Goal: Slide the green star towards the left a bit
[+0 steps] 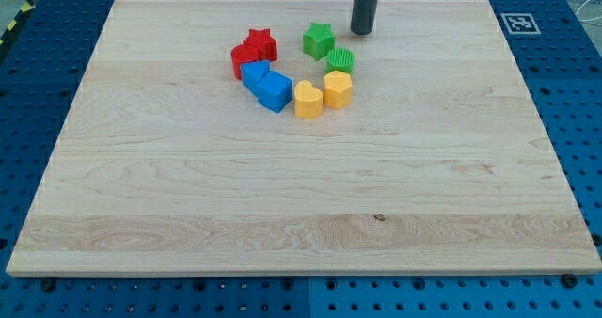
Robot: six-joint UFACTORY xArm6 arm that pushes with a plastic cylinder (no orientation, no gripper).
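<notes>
Blocks sit in a curved group on the pale wooden board [282,196]. Among them the green star-shaped block [318,40] is at the group's top, just above the green ribbed round block [341,60]. My tip [363,32], a plain dark rod with no pincer to open or close, stands near the star's right side, not touching. Red star block [261,44] lies to the view's left.
</notes>
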